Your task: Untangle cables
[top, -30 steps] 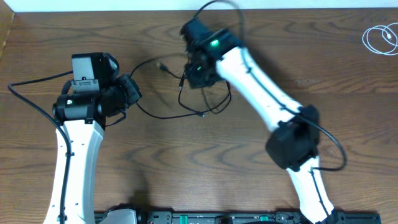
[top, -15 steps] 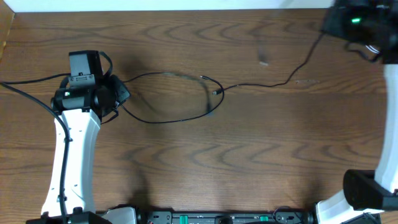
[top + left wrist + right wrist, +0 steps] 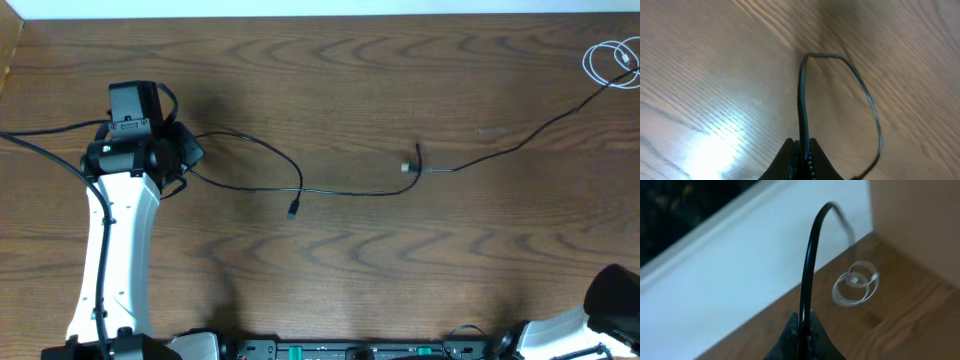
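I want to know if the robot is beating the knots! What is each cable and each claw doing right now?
left gripper, shut on the left black cable.
right gripper, shut on the right black cable, held up in the air.
left black cable, lying slack, one plug end free.
right black cable, drawn out long, its plug near the left one's end.
white cable, coiled, untouched.

This looks like a robotics laboratory or a test bench, not a home. A white and black robot arm point(image 3: 118, 235) rises from the near edge of a brown wood-grain tabletop point(image 3: 400, 270), next to a black rail with electronic parts point(image 3: 330, 350). Behind the tabletop stands a plain white wall point(image 3: 740, 285). On the tabletop are a thin black cable point(image 3: 350, 193) and a coiled thin white cable point(image 3: 856, 281).
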Controlling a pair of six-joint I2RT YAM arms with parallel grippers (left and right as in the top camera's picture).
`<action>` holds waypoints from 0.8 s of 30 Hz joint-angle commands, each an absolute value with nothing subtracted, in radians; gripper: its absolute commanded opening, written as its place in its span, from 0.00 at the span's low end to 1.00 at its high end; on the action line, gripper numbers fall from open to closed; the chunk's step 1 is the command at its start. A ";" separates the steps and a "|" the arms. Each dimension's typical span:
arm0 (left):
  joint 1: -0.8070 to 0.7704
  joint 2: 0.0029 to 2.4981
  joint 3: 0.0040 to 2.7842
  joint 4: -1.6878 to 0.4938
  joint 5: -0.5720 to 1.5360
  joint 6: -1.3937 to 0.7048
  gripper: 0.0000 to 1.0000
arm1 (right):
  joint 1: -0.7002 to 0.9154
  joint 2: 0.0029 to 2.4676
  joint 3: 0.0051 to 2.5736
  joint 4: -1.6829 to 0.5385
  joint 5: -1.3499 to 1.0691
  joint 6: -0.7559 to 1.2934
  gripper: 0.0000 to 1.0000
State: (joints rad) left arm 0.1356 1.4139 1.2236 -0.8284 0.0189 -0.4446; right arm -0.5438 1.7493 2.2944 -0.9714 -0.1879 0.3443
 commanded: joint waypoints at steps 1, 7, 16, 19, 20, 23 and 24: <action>0.141 1.422 1.227 -0.830 -0.162 -0.439 0.07 | -0.627 1.741 2.302 -0.945 -0.194 0.347 0.01; 0.139 1.439 1.225 -0.820 -0.273 -0.440 0.07 | -0.641 1.743 2.302 -0.921 -0.187 0.339 0.01; 0.138 1.439 1.225 -0.822 -0.138 -0.440 0.08 | -0.649 1.781 2.302 -0.909 -0.042 0.290 0.01; 0.138 1.439 1.225 -0.823 -0.137 -0.440 0.08 | -0.667 1.822 2.302 -0.918 -0.035 0.286 0.01; 0.138 1.439 1.225 -0.823 -0.113 -0.440 0.07 | -0.681 1.850 2.302 -0.929 -0.035 0.286 0.01; 0.138 1.439 1.224 -0.822 -0.060 -0.440 0.07 | -0.701 1.895 2.302 -0.947 -0.031 0.287 0.01; 0.138 1.439 1.223 -0.822 -0.051 -0.440 0.07 | -0.708 1.912 2.302 -0.954 -0.031 0.287 0.01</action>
State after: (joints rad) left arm 0.1356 1.4326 1.2236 -0.8188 -0.1120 -0.4446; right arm -0.6796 1.8534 2.2948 -0.9382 -0.0578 0.3031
